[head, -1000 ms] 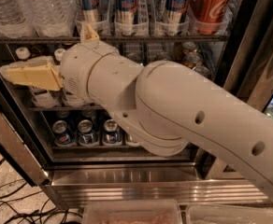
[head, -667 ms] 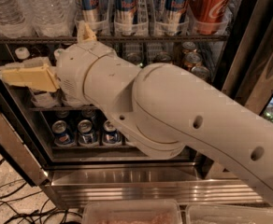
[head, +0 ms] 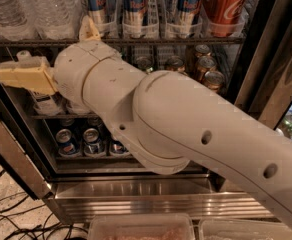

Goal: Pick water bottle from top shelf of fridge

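Find water bottle (head: 51, 9) at 11 o'clock on top shelf (head: 151, 41) of fridge (head: 136, 190); raise pincer (head: 8, 75) from 9 o'clock, one rack lower, spread fully open; approach ribbed body level, clearing Red Bull cans (head: 136, 4).

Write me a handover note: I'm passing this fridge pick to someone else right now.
The gripper is at the left, level with the rack below the top shelf, clear of the water bottle.
The water bottle stands upright on the top shelf of the fridge, left of the blue-silver cans.
Done: nothing picked yet.
Left: raise the gripper to the bottle, grasp it, draw it out.
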Motion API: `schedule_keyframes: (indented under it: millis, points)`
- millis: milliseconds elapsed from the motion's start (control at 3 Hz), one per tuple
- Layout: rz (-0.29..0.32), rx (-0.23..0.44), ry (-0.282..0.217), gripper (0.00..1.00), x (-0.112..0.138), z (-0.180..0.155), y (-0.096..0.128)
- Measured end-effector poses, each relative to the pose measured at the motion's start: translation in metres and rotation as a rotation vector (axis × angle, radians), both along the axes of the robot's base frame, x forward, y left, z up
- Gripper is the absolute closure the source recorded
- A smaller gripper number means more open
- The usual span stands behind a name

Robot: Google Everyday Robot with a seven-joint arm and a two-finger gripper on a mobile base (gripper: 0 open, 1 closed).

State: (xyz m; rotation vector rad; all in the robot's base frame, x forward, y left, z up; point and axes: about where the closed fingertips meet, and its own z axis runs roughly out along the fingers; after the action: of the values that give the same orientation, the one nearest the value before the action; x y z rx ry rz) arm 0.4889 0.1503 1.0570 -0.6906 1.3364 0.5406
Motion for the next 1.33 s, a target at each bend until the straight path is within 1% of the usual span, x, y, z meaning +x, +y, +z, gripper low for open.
schedule_keyframes:
  millis: [667,1000,1333]
  points:
    - [-0.056,0.059,0.014,0.0,0.024,0.004,-0.016]
    - [-0.095,0.019,0.04,0.0,0.036,-0.011,-0.023]
    - [-0.095,0.019,0.04,0.0,0.036,-0.011,-0.023]
